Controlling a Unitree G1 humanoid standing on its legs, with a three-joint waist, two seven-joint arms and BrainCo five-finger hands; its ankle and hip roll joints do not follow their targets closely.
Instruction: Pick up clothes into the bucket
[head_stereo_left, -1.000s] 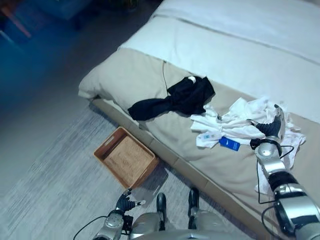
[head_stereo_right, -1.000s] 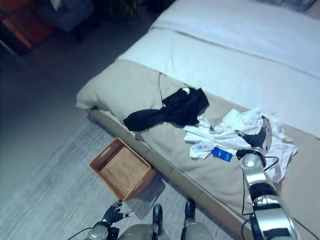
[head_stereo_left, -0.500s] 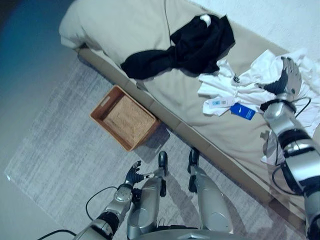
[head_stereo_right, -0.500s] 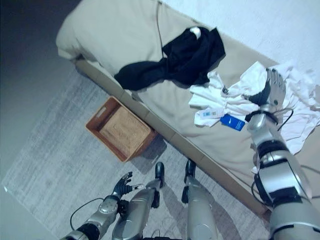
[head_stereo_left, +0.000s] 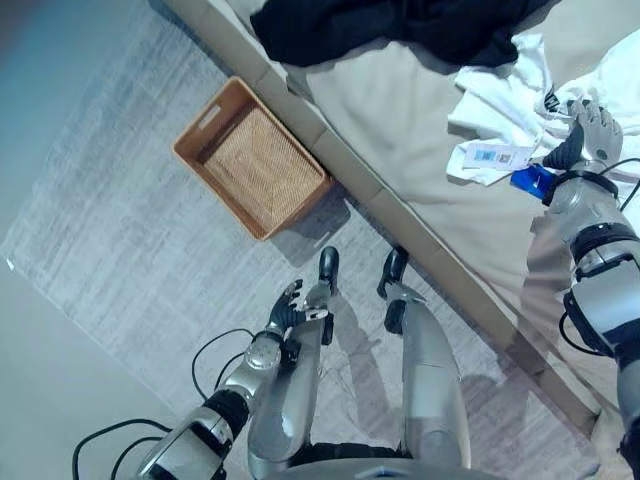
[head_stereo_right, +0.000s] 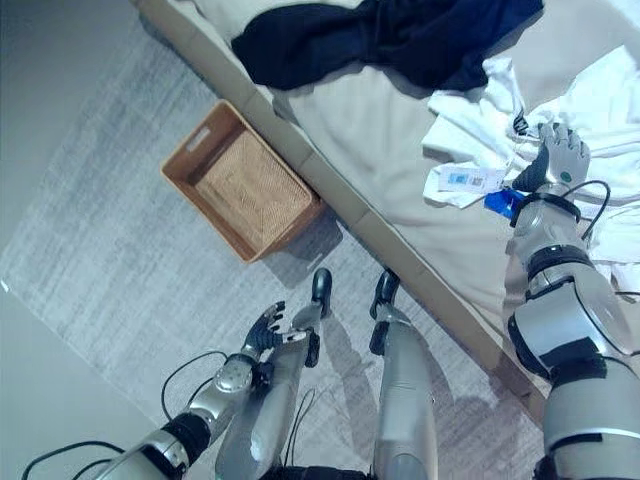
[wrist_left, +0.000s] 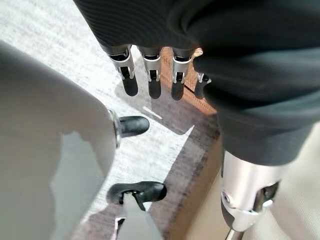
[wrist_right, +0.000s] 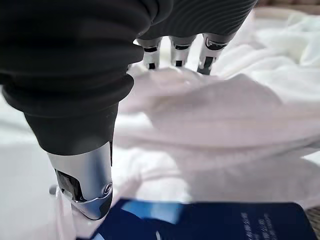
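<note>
A white garment (head_stereo_left: 515, 90) lies crumpled on the beige bed cover (head_stereo_left: 410, 130), with a white tag (head_stereo_left: 485, 157) and a blue tag (head_stereo_left: 528, 180) at its near edge. My right hand (head_stereo_left: 590, 130) rests on it, open. Its straight fingers (wrist_right: 176, 54) press into a white fold and its thumb (wrist_right: 82, 185) stands apart above the blue tag (wrist_right: 210, 220). A black garment (head_stereo_right: 400, 35) lies further left on the bed. The brown woven basket (head_stereo_left: 250, 160) sits on the floor beside the bed, with nothing in it. My left hand (head_stereo_left: 285, 315) hangs low and open.
A grey rug (head_stereo_left: 120, 250) covers the floor around the basket. The bed's edge (head_stereo_left: 400, 215) runs diagonally between the basket and the clothes. Bare floor (head_stereo_left: 40, 400) lies beyond the rug's corner at the lower left.
The camera has tilted down, so the bed and basket sit higher in view. My right hand has come down onto the white garment, now nearer the tags. My left hand stays low.
</note>
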